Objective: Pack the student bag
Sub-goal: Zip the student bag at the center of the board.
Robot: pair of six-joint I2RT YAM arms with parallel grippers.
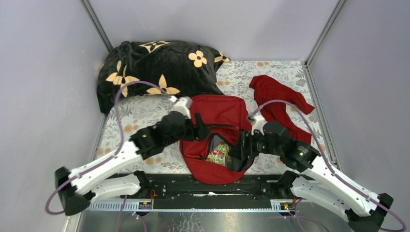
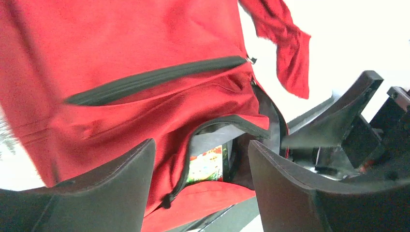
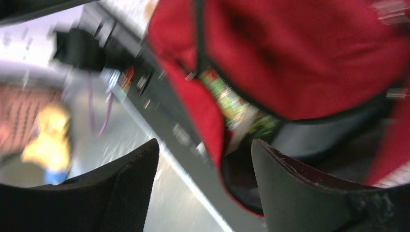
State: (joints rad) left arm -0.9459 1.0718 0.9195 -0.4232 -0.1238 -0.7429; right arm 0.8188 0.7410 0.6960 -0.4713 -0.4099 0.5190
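The student bag (image 1: pixel 217 113), a dark-red backpack with black zippers, lies in the middle of the table with its main opening gaping toward the arms. A colourful book (image 1: pixel 220 153) shows inside it. My left gripper (image 1: pixel 200 130) sits at the bag's left side. In the left wrist view it (image 2: pixel 202 183) is open, with the zipper edge and the book (image 2: pixel 209 164) in the gap, untouched by either finger. My right gripper (image 1: pixel 241 147) is at the opening's right side. The blurred right wrist view shows it (image 3: pixel 205 179) open, the bag's red rim (image 3: pixel 210 128) loose between its fingers.
A limp red garment (image 1: pixel 278 99) lies on the patterned cloth right of the bag. A black blanket with orange flowers (image 1: pixel 154 67) is heaped at the back left. The black base rail (image 1: pixel 203 186) runs under the bag's near end. Grey walls close in on both sides.
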